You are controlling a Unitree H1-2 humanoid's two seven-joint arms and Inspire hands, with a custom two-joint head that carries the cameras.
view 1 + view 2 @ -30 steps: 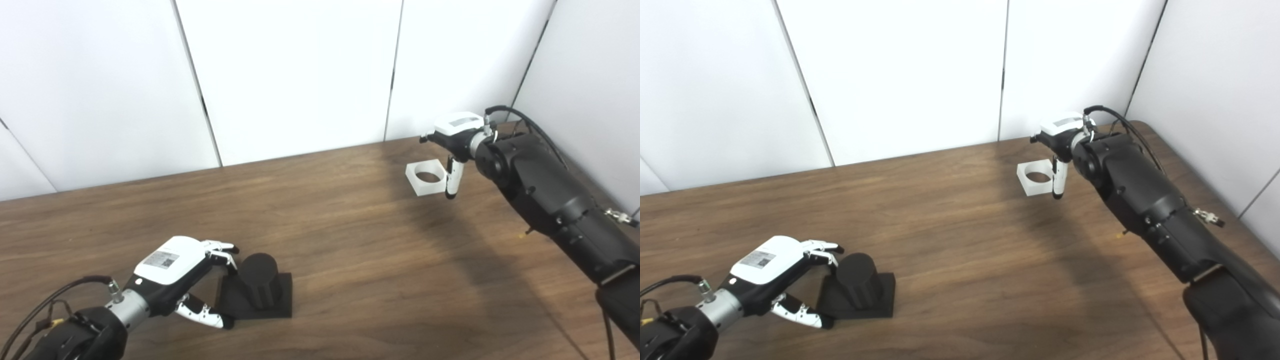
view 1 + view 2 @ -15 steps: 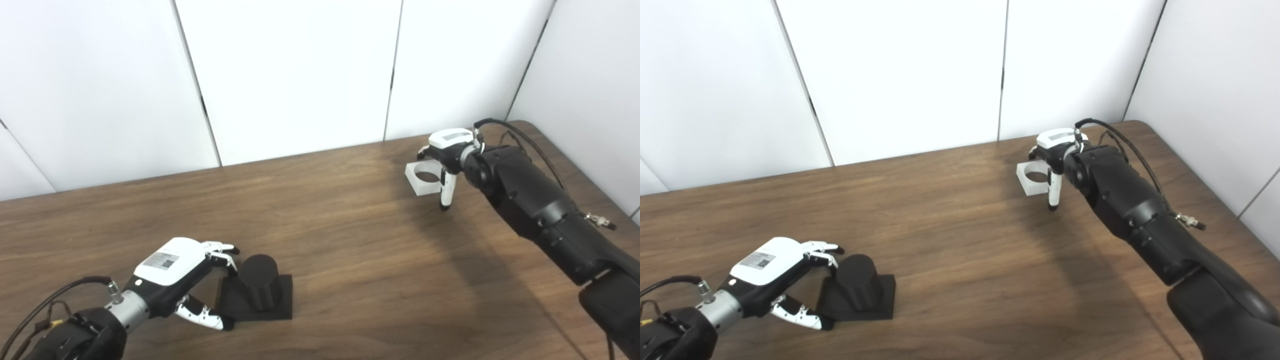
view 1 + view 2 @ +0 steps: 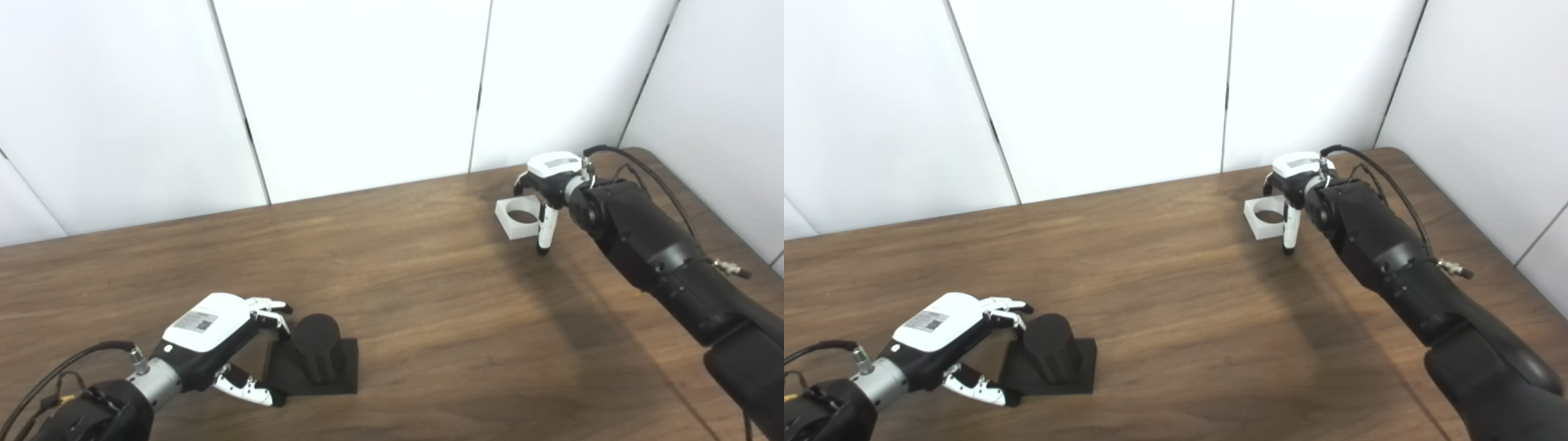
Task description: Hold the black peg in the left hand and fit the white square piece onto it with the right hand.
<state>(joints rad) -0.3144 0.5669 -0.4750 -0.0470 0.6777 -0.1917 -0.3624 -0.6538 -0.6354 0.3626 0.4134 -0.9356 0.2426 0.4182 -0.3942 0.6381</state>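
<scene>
The black peg point(image 3: 315, 344), a short cylinder on a square black base, stands on the table near the front left. My left hand point(image 3: 211, 334) sits just left of it, open, its fingers curled toward the cylinder's top and its thumb low by the base's front-left corner. The white square piece point(image 3: 517, 218), with a round hole, lies at the back right. My right hand point(image 3: 547, 184) hangs over its right edge, fingers apart and pointing down, thumb beside the piece's right face; it holds nothing.
The brown wooden table point(image 3: 429, 306) runs to white wall panels at the back and right. Its rounded back-right corner point(image 3: 643, 153) lies just beyond my right hand. My right forearm point(image 3: 661, 257) slants in from the lower right.
My right hand has dropped from above the white piece down to its right edge, the arm lowering with it. My left hand has barely moved beside the peg.
</scene>
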